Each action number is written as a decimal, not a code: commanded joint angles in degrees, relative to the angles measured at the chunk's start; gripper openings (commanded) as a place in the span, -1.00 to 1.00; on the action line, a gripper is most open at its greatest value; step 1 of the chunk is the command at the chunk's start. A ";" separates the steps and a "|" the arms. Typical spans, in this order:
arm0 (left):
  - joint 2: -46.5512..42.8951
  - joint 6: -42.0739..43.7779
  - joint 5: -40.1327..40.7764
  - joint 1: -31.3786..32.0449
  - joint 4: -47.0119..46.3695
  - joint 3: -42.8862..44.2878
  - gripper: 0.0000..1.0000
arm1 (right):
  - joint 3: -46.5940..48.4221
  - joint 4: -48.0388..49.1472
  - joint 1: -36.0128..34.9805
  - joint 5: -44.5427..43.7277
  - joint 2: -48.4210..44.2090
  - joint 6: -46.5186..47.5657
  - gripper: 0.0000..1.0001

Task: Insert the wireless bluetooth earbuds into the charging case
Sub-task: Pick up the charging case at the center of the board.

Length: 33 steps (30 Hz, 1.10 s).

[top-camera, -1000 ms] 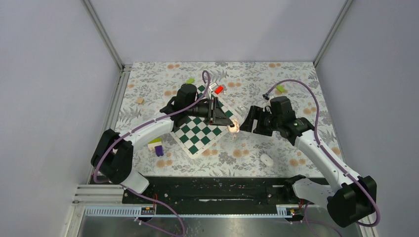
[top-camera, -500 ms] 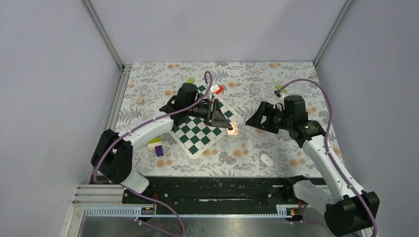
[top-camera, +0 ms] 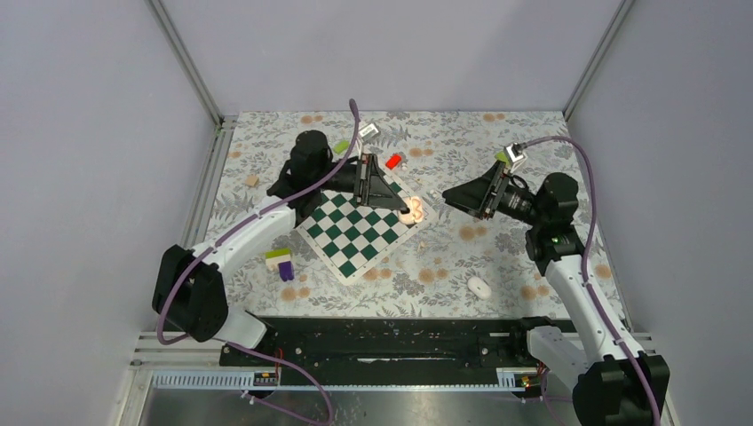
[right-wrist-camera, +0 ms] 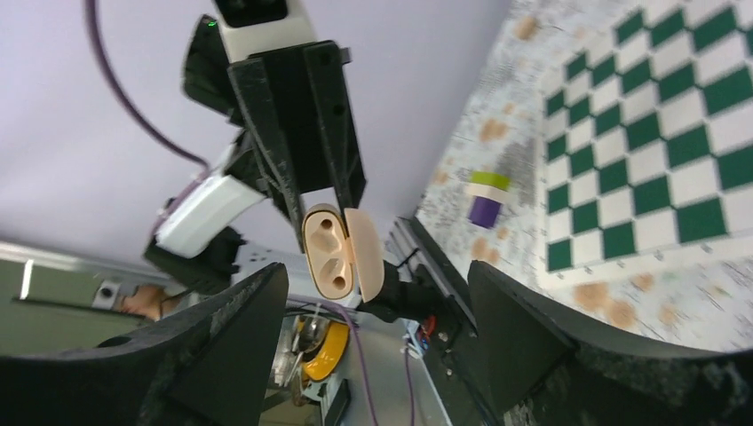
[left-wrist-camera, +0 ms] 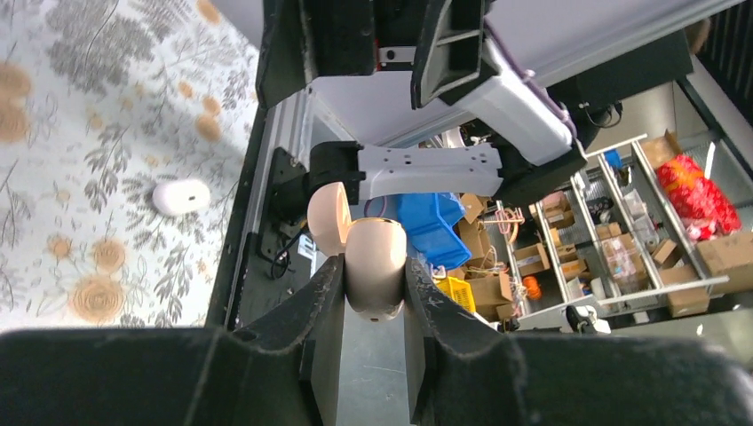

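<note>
Nearest the arm bases, on the floral bench (top-camera: 444, 266), one white computer mouse lies alone, well apart from both hands. It is small, smooth and rounded, so a pinch from above that lands off-centre would probably squirt it sideways across the cloth, perhaps off the near edge.

Farther in, above the right corner of the chessboard (top-camera: 355, 232), the left hand (top-camera: 401, 205) is clenched on the charging case (right-wrist-camera: 340, 252), held in the air with its lid swung open and its two hollows, both apparently empty, turned toward the other arm. Only the lower body sits between the fingers, so a push into a hollow that is not square to it could twist the case in the grip or lever it out and drop it onto the board.

Beyond that, the right hand (top-camera: 451, 196) hangs released and empty, facing the case. Should it bring an earbud turned the wrong way, the piece would likely jam at the rim or tumble out.
</note>
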State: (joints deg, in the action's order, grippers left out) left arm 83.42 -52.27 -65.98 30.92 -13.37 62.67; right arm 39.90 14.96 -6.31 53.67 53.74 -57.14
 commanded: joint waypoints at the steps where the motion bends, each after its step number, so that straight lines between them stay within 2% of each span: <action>1: -2.73 -4.47 -4.89 -0.51 -11.47 4.24 -1.00 | -0.22 24.75 0.19 6.46 1.29 -15.60 0.63; 4: -2.43 -7.21 -4.83 -0.58 -15.21 3.96 -1.00 | -1.06 30.66 0.20 6.62 2.25 -19.74 0.62; 9: -1.16 -18.30 -4.75 -0.68 -30.71 1.31 -1.00 | -3.65 37.54 0.21 6.52 3.49 -24.26 0.62; 11: 0.24 -24.53 -4.78 -0.68 -39.53 0.59 -1.00 | -4.88 44.56 0.24 7.25 5.09 -28.00 0.62; 16: 6.44 -45.43 -5.29 -0.68 -65.87 1.64 -1.00 | -5.58 69.98 0.24 7.80 11.86 -46.26 0.64; 17: 7.53 -47.87 -5.49 -0.64 -68.49 2.22 -1.00 | -5.20 70.86 0.16 8.26 12.60 -47.30 0.64; 22: 7.66 -47.66 -5.98 -0.68 -68.64 2.99 -1.00 | -4.16 70.98 -0.57 8.51 11.80 -46.24 0.69; 33: 5.63 -48.79 -7.16 -0.61 -68.72 5.57 -1.00 | 0.51 70.97 -6.79 9.55 13.08 -45.57 0.74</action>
State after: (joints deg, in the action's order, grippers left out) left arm 92.29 -100.27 -72.05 30.46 -77.38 65.56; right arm 36.73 81.58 -10.83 62.24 66.65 -102.98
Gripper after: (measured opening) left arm 0.252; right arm 0.870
